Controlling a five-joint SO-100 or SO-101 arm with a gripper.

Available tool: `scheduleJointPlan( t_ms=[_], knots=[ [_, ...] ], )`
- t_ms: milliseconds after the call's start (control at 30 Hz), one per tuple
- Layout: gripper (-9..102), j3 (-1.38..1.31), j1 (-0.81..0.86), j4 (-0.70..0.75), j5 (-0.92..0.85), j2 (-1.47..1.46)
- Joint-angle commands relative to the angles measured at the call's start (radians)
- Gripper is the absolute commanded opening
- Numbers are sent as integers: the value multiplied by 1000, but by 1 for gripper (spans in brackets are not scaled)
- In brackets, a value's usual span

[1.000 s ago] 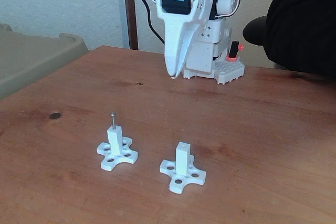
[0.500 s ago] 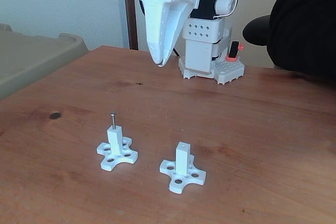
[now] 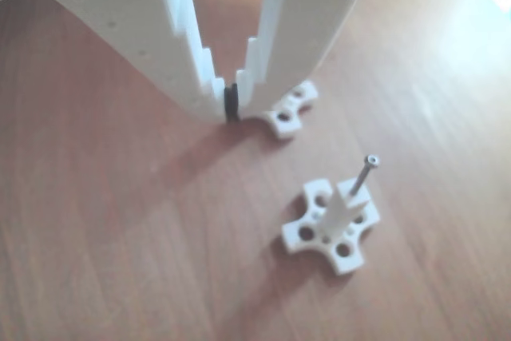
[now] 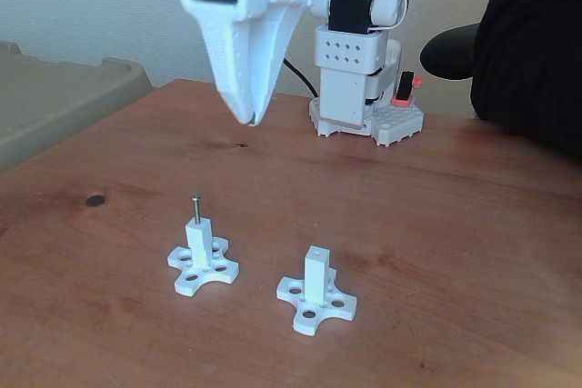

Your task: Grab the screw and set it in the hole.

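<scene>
Gripper: the white plastic two-finger gripper [image 4: 245, 117] hangs in the air above the reddish-brown wooden table [image 4: 436, 224], tips pointing down; in the fixed view it sits left of the arm's white base block [image 4: 355, 88] and behind the two stands.
Jaws: clenched tip to tip with nothing between them; in the other view the stepped white fingers [image 3: 192, 53] meet at a small black pad at the gripper's [image 3: 231, 105] point.
Screw: the thin silver-grey metal screw [image 4: 195, 208] stands upright, head up, its shank sunk into the top of the left-hand white square post [image 4: 199, 244] in the fixed view; in the other view the same screw [image 3: 365, 173] rises tilted from its post [image 3: 339, 209].
Hole: the small round hole [image 4: 316, 250] in the end face of the right-hand white square post [image 4: 316, 276] in the fixed view is open, seen as a dark dot.
Stands: each post rises from a white cross-shaped base with round holes in its lobes; the left base [image 4: 203, 267] and right base [image 4: 316, 302] sit near each other on the table, apart. In the other view the second base [image 3: 291, 109] is partly hidden behind the gripper.
Gap: the gripper is well apart from the screw, above and behind it.
Table marks: a small dark round spot [image 4: 95, 200] lies left of the stands in the fixed view.
Surroundings: a beige moulded surface [image 4: 55, 102] at far left; a dark-sleeved arm [image 4: 527, 34] at the upper right edge.
</scene>
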Motion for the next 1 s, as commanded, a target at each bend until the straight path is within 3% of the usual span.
scheduleJointPlan(
  t_ms=[0,267,967],
  knots=[
    [0,-219,-9,-2,-6,-49],
    [1,-382,41,54,-20,-195],
    [8,-403,34,61,-25,-276]
  ],
)
